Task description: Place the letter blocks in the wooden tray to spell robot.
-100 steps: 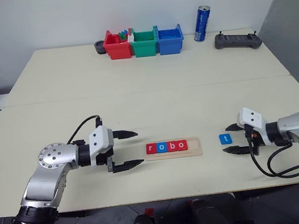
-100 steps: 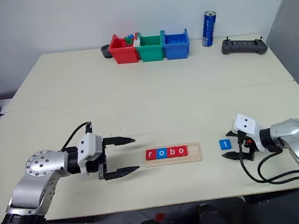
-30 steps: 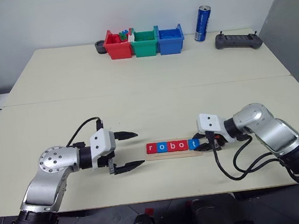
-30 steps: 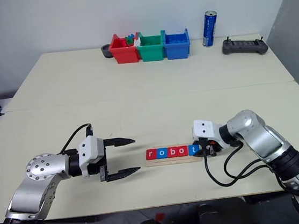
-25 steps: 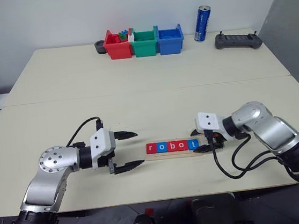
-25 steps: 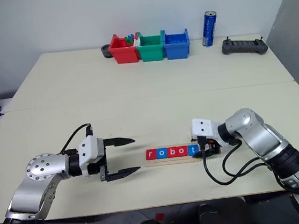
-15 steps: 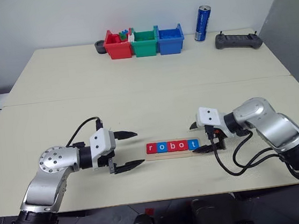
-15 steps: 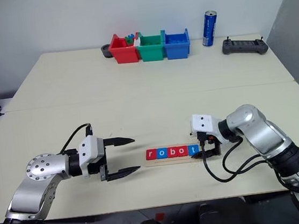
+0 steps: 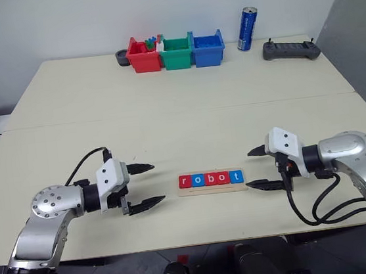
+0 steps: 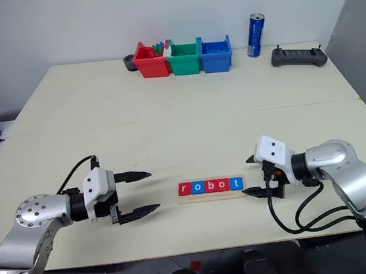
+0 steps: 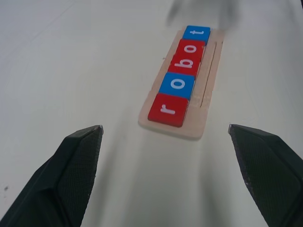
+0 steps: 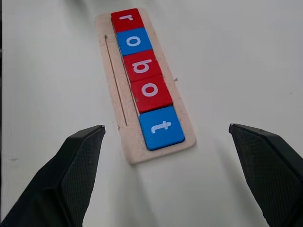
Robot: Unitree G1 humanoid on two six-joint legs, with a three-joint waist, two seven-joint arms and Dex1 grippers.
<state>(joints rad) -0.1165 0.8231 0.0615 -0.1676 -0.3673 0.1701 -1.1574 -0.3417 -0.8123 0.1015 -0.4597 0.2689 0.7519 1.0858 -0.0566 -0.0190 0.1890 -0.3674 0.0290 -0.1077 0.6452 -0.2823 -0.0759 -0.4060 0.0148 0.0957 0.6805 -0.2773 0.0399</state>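
Blocks [image 9: 211, 179] spell robot in wooden tray [image 9: 213, 188] on tabletop [image 9: 181, 124]. Left hand [image 9: 140, 187], right hand [image 9: 258, 167] both released, holding nothing.

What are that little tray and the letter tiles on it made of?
The wooden tray looks like pale, unvarnished wood: matte, lightly speckled, with a thin groove along it. The letter tiles look like smooth plastic or painted wood; their red and blue faces are evenly coloured with rounded corners.
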